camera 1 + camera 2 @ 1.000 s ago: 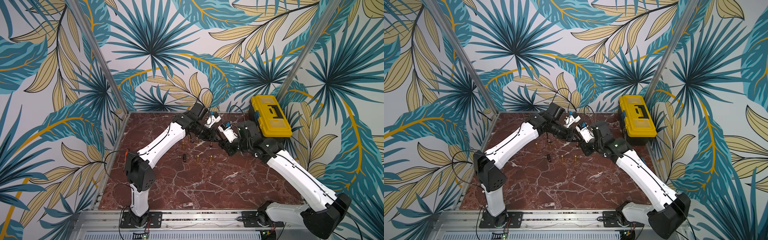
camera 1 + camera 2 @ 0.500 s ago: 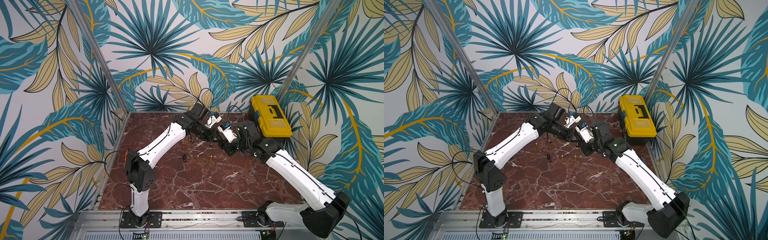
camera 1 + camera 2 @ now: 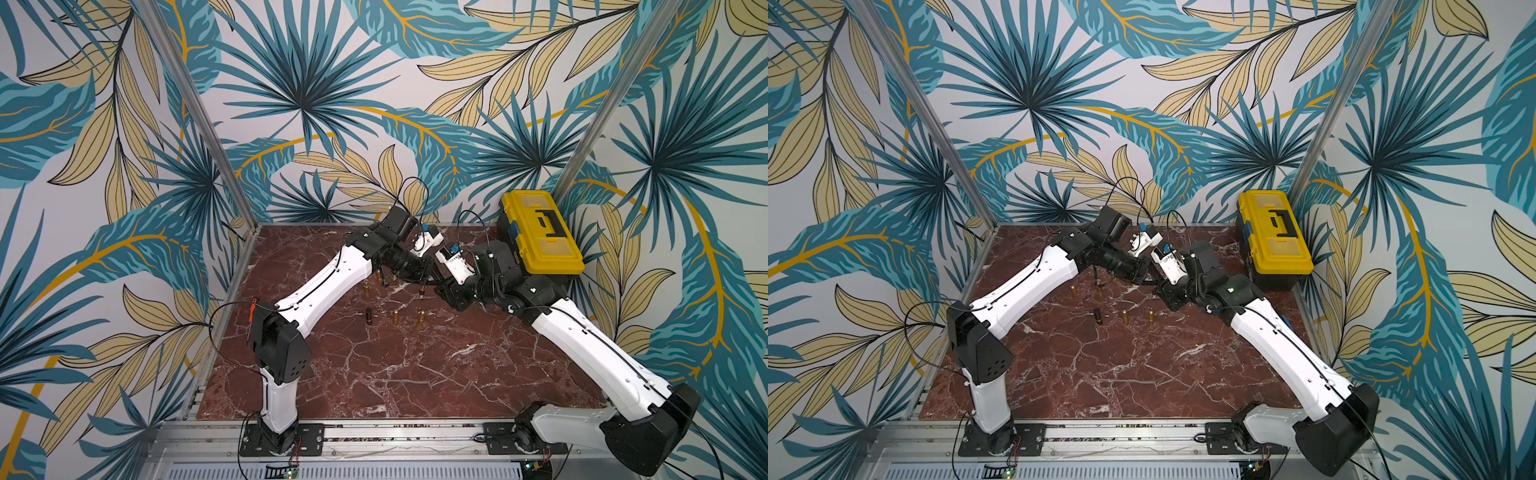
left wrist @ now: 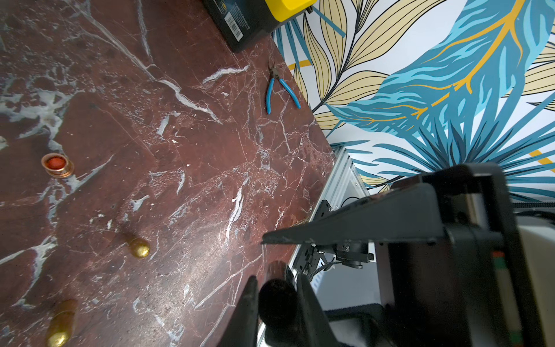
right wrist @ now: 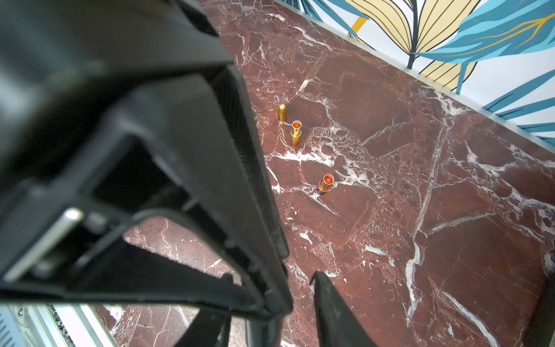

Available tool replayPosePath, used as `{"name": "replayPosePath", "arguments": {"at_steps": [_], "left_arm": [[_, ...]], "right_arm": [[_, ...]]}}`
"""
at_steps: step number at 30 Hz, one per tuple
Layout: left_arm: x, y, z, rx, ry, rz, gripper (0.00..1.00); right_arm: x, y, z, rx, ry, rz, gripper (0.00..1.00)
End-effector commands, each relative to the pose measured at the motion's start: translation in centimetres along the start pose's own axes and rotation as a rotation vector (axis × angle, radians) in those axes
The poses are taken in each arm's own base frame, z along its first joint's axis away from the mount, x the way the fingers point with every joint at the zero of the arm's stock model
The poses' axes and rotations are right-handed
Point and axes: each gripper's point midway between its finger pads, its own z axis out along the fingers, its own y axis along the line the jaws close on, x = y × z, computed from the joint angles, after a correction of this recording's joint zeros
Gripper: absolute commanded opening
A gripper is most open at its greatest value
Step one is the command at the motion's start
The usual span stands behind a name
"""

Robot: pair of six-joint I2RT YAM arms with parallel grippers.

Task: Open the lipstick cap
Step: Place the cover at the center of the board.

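- Both grippers meet centre-back in both top views; my left gripper (image 4: 277, 288), lower middle of its wrist view, is clamped on the dark lipstick (image 4: 274, 300).
- Lipstick's long axis looks aimed at my right gripper (image 5: 270, 285), which is nearest its free end, fingers parted beside it, holding nothing.

A glossy black lipstick tube (image 4: 276, 296) shows between the matte black jaws of the left gripper (image 4: 277, 281). Under the jaws spreads a dark red marble tabletop (image 4: 180, 135) veined in white. Out ahead of them are a shiny gold capped lipstick (image 4: 139, 248) and an open copper-gold lipstick (image 4: 57, 164) with an orange-red core. Farther from the jaws are pliers with bright blue handles (image 4: 282, 90) and a yellow-lidded, black-based toolbox (image 3: 536, 245). The white wallpaper (image 3: 299, 83) carries teal palm fronds, beige leaves and golden-yellow stems.
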Motion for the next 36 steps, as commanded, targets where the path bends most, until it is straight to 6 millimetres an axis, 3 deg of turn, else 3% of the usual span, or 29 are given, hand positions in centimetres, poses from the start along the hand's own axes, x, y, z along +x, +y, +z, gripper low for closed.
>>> {"name": "replayPosePath", "arguments": {"at_steps": [1,6,11,16,21,24,26,36], "left_arm": [[-0.8,-1.3,-1.7,-0.019,-0.044,0.022,0.21],[-3.2,0.4,-2.4,-0.157,-0.134,0.057,0.23],[-5.9,2.8,-1.5,-0.351,-0.202,0.149,0.23],[-7.5,4.8,1.7,-0.446,-0.196,0.225,0.23],[-7.9,6.5,7.3,-0.529,-0.151,0.361,0.24],[-7.9,7.4,10.2,-0.54,-0.133,0.385,0.24],[-7.6,9.3,12.4,-0.561,-0.114,0.375,0.24],[-8.0,12.9,16.1,-0.625,-0.137,0.393,0.24]], "right_arm": [[-1.0,-0.5,-1.0,0.04,-0.05,-0.01,0.47],[-0.7,-2.1,-3.2,0.148,-0.077,-0.005,0.48],[-0.7,-4.8,-6.6,0.329,-0.133,0.039,0.49],[-0.4,-8.0,-11.0,0.555,-0.213,0.112,0.5],[0.8,-10.0,-14.3,0.711,-0.292,0.174,0.53],[1.5,-10.2,-14.4,0.728,-0.295,0.181,0.54],[2.0,-10.3,-14.0,0.738,-0.279,0.182,0.54],[3.0,-10.7,-11.7,0.745,-0.241,0.169,0.54]]}}
